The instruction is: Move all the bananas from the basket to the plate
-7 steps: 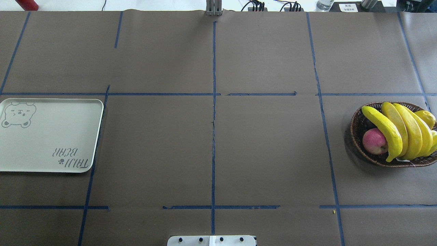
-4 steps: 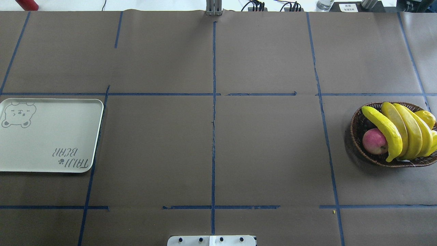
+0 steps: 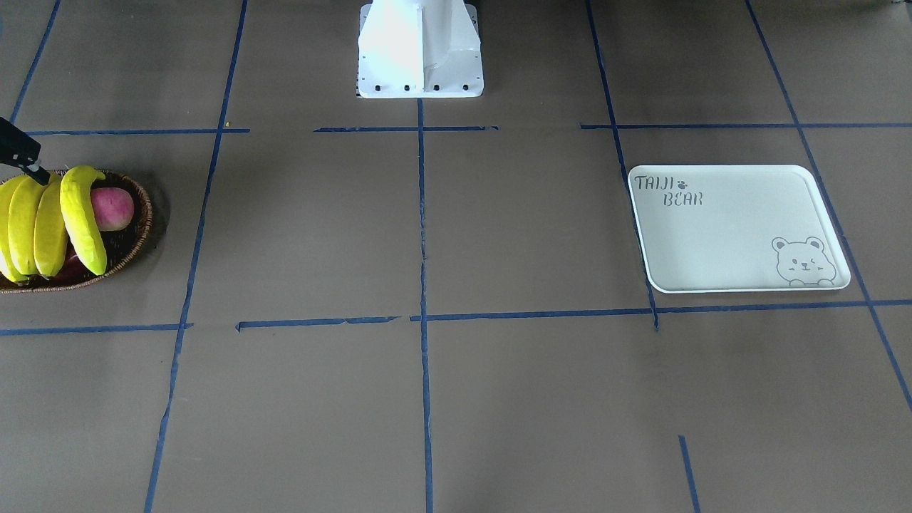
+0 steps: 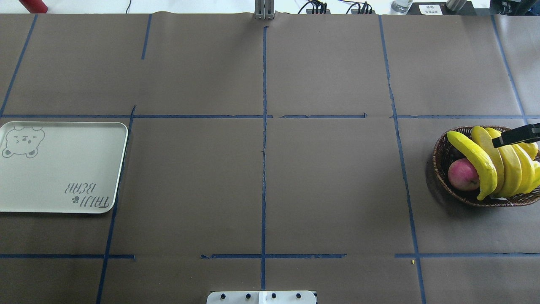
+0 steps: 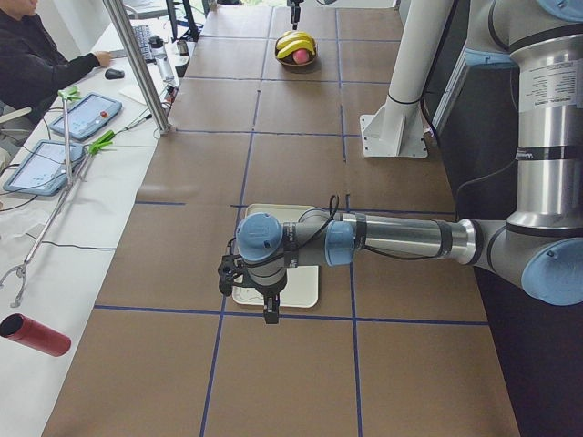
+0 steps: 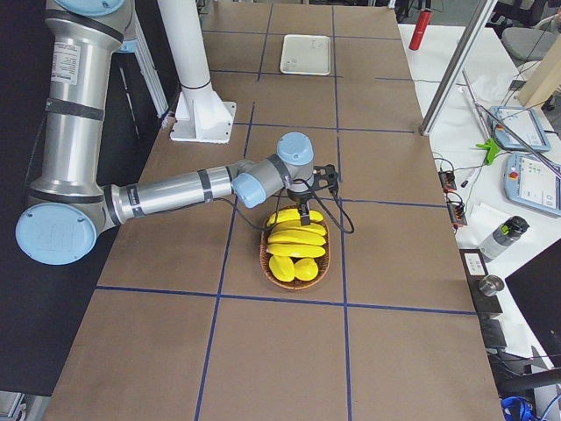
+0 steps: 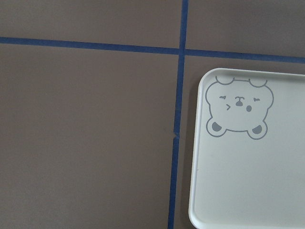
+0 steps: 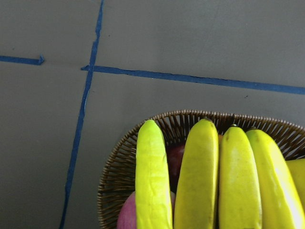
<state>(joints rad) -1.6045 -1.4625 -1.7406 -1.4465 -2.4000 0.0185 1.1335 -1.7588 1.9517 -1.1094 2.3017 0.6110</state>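
1. At the right end of the brown paper-covered counter (image 4: 329, 185), four long, curved, smooth bright-yellow bananas (image 4: 485, 162) are lying side by side in the shallow oval woven wicker basket (image 4: 438, 169), over a round pink-red apple (image 4: 462, 174).
2. The right hand (image 4: 515, 135) is hovering above their far ends; released or clenched, I cannot tell.
3. The pale rounded-corner rectangular plate (image 4: 63, 177) is sitting far left, the left hand (image 5: 269, 309) hanging by its edge, grip unreadable.

Plainly a robotics lab: table (image 4: 329, 190) papered brown and marked into a grid with blue tape (image 4: 263, 169), robot arms (image 5: 401, 238) on a white pedestal (image 3: 420, 50), side bench (image 5: 109, 246) with tablets (image 5: 86, 116), cables (image 4: 319, 6) and a seated person (image 5: 36, 59).
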